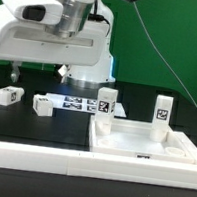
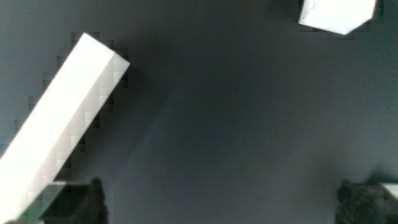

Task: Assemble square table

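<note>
The square table top [image 1: 145,151], a white tray with a raised rim, lies at the front on the exterior view's right. Two white tagged legs [image 1: 107,102] [image 1: 164,109] stand upright at its back edge. Two more legs [image 1: 8,96] [image 1: 42,104] lie on the black surface at the exterior view's left. My gripper [image 1: 37,73] hangs above those two lying legs, open and empty. In the wrist view my gripper [image 2: 222,205] has its dark fingertips [image 2: 75,200] far apart over bare black surface, and a white block's corner [image 2: 338,14] shows at the frame edge.
The marker board [image 1: 81,104] lies flat between the lying legs and the tray. A long white rail [image 1: 28,158] edges the black surface at the front. A long white bar [image 2: 71,110] runs slantwise through the wrist view. The arm's base [image 1: 87,70] stands behind.
</note>
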{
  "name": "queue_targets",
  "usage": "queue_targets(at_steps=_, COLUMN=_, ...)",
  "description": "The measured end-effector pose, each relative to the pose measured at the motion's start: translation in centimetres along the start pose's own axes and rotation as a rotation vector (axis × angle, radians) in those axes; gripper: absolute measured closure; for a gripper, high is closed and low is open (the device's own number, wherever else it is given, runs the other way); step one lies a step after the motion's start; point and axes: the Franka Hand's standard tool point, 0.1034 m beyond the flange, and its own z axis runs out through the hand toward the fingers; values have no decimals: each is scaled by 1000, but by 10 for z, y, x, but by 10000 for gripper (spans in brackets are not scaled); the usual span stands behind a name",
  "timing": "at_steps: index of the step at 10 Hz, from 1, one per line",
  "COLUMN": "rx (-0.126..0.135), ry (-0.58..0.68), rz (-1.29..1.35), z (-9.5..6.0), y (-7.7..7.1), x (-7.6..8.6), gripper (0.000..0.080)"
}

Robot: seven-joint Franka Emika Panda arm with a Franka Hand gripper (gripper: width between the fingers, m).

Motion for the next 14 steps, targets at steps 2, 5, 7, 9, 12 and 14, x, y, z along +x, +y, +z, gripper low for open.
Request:
queue_targets(at_steps=2, rx=38, ry=-19, rz=65, z=13, y=-4, x=-17, gripper=151)
queue_targets(at_steps=5, rx=72, ry=-37, rz=104, z=43, y=-36, x=-34, gripper=151)
queue_targets(at_steps=7, rx=69, ry=-34, rz=91, z=48, y=-42, x=-33, gripper=151)
queue_targets(at_steps=9, rx=69, ry=-36, rz=90, z=49, y=-42, x=-33, gripper=151)
queue_targets(at_steps=12, rx=85, ry=-74, rz=99, z=55, y=-51, x=-35, gripper=151)
queue_targets(at_steps=14, rx=108, ry=-223, rz=84, z=64, y=-54, x=-40, gripper=151)
